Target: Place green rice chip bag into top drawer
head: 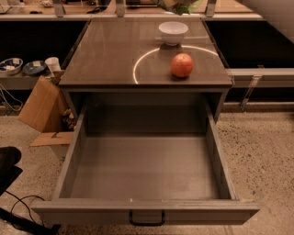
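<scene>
The top drawer (147,172) is pulled wide open at the front of the grey cabinet. Its smooth flat bottom is bare and its dark handle (147,219) is on the front panel. A corner of the green rice chip bag (184,6) shows at the very top edge, above the far side of the cabinet top and behind the white bowl. My gripper (173,2) is at that top edge by the bag and is almost wholly cut off. My white arm (275,13) crosses the top right corner.
A red apple (182,64) and a white bowl (173,32) stand on the cabinet top (110,55), the apple inside a white ring mark. A cardboard box (40,104) leans at the left of the cabinet. Bowls and a cup (52,64) sit on a low shelf at the far left. Black cables lie at the bottom left.
</scene>
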Motion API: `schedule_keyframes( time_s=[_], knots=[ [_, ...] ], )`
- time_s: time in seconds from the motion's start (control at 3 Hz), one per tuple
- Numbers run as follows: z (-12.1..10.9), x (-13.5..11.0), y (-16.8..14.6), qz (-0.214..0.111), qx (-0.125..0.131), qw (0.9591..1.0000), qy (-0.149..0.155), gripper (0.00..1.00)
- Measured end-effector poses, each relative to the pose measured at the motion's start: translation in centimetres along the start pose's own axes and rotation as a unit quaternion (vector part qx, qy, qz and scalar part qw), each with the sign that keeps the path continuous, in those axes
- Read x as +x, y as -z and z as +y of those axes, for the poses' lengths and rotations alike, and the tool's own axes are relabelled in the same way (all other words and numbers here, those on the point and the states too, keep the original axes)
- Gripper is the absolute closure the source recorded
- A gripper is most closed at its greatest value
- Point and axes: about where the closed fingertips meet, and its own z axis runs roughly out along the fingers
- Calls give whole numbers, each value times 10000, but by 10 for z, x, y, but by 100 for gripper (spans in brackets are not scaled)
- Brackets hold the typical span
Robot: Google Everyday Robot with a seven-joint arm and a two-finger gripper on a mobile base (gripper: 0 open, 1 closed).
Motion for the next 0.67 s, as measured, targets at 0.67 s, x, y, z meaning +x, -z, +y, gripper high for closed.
schedule_keyframes(
  time_s=[0.67],
  knots=[
    [57, 62, 57, 251, -473, 9985, 87, 100]
  ],
)
